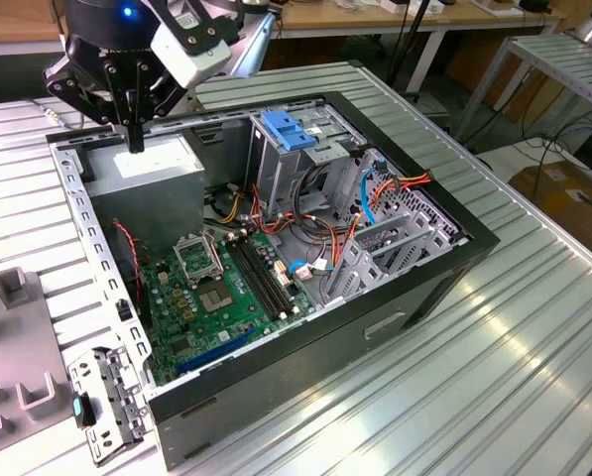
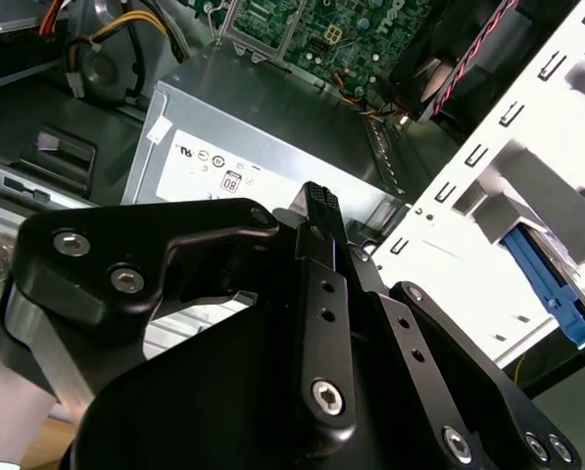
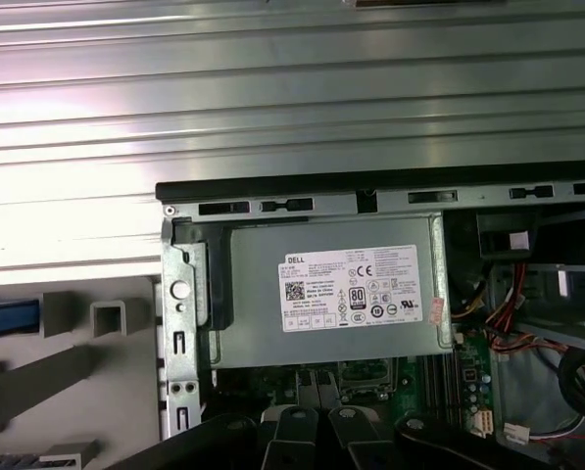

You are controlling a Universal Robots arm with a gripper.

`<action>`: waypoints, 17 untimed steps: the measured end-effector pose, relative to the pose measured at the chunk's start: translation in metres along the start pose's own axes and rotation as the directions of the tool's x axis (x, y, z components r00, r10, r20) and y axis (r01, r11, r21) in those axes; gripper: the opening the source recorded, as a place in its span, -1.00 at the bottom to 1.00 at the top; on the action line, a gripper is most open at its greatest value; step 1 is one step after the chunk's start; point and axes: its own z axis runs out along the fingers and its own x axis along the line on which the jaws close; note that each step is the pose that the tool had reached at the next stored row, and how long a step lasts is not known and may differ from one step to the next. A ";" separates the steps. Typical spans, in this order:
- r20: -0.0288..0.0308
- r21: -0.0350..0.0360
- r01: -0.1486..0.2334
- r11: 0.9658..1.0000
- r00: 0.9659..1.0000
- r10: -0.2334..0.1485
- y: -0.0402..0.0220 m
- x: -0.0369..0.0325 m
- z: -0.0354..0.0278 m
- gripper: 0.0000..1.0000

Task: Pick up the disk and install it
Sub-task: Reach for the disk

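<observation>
Gripper: in the exterior view, at 10 o'clock of the open computer case, hovering over the grey power supply. Fingers pressed together, nothing held.
Disk: its blue side rail shows in the first wrist view, lying in the grey fixture outside the case wall, well apart from the gripper.

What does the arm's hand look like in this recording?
The hand is matte black: jointed flat links fastened with silver screws, tapering to slim fingers with a ribbed pad. Above it sit a white box-shaped module and a black wrist housing showing a small blue light.
</observation>
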 end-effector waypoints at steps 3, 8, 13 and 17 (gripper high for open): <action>0.000 0.000 0.000 1.000 1.000 0.000 -0.0002 0.0031 0.0003 -0.79; -0.001 0.000 0.000 1.000 1.000 0.000 -0.0005 0.0060 0.0006 -0.79; -0.001 0.000 0.000 1.000 1.000 0.000 -0.0007 0.0093 0.0010 -0.79; -0.002 0.000 0.000 1.000 1.000 0.000 -0.0009 0.0114 0.0012 -0.79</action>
